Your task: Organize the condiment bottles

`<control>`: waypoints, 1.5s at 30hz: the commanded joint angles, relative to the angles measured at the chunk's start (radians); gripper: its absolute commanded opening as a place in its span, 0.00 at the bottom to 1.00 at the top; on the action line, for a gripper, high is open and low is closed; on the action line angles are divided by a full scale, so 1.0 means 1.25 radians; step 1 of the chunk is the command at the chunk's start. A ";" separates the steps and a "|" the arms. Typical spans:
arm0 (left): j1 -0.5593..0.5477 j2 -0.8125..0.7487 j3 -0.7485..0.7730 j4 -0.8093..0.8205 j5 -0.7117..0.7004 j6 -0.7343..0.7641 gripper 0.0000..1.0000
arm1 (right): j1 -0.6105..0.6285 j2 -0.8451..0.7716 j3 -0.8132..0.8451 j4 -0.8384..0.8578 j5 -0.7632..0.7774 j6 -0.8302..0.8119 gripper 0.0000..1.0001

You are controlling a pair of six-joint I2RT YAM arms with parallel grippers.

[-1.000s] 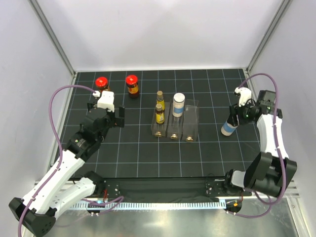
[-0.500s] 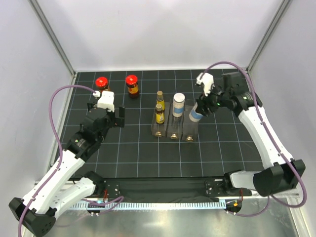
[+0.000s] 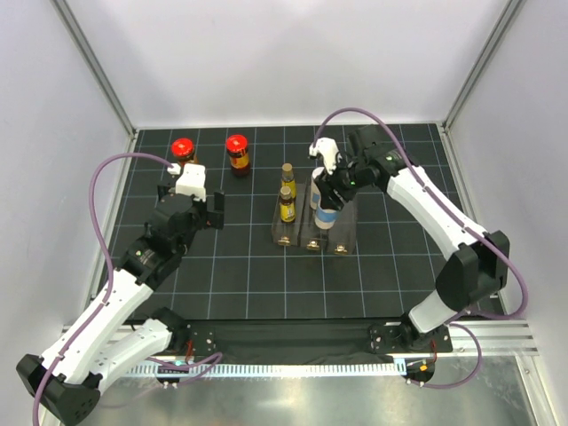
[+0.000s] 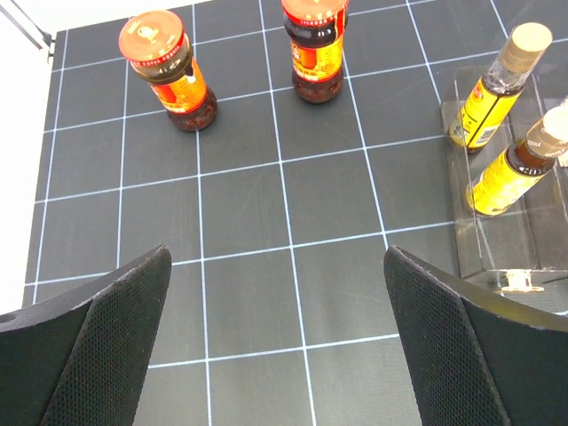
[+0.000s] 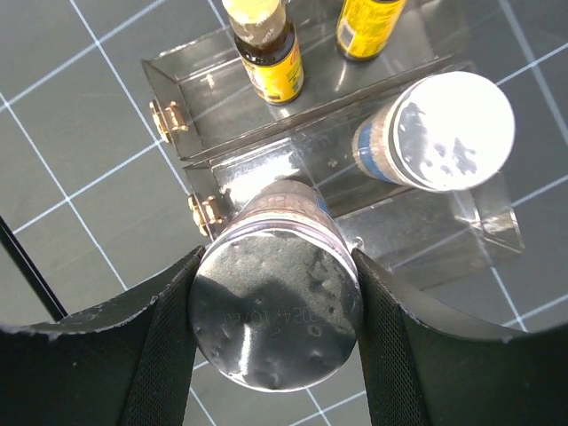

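My right gripper (image 3: pixel 330 188) is shut on a white blue-labelled bottle (image 3: pixel 326 216) by its cap (image 5: pixel 271 319) and holds it upright over the near end of the middle slot of the clear rack (image 3: pixel 345 226). The other white bottle (image 5: pixel 453 133) stands further back in that slot. Two slim yellow-labelled bottles (image 3: pixel 287 177) (image 3: pixel 287 209) stand in the left slot. Two amber jars with red caps (image 3: pixel 183 148) (image 3: pixel 237 153) stand on the mat at the back left. My left gripper (image 3: pixel 191 204) is open and empty above the mat in front of the jars (image 4: pixel 169 67) (image 4: pixel 315 40).
The black gridded mat (image 3: pixel 240 266) covers the table inside white walls. The rack's right slot holds nothing. The rack's small brass hinges (image 5: pixel 202 213) face the near side. My right arm (image 3: pixel 426 209) reaches across from the right.
My right gripper has carried the white bottle from the right side of the mat leftward to the rack's middle slot. The left arm has not moved.
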 commanded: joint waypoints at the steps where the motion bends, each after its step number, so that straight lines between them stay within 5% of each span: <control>1: 0.002 0.000 -0.003 0.037 -0.013 0.002 1.00 | 0.018 0.017 0.047 0.037 0.011 0.007 0.04; 24: 0.000 0.001 -0.004 0.038 -0.020 0.004 1.00 | 0.058 0.157 0.074 0.079 0.075 -0.006 0.10; 29: 0.002 0.004 -0.004 0.037 -0.019 0.004 1.00 | 0.058 0.166 0.067 0.083 0.075 -0.005 0.24; 36: 0.002 0.005 -0.004 0.037 -0.019 0.004 1.00 | 0.060 0.155 0.036 0.096 0.078 -0.007 0.60; 45: 0.002 0.009 -0.004 0.037 -0.022 0.004 1.00 | 0.060 0.117 0.016 0.098 0.071 -0.007 0.80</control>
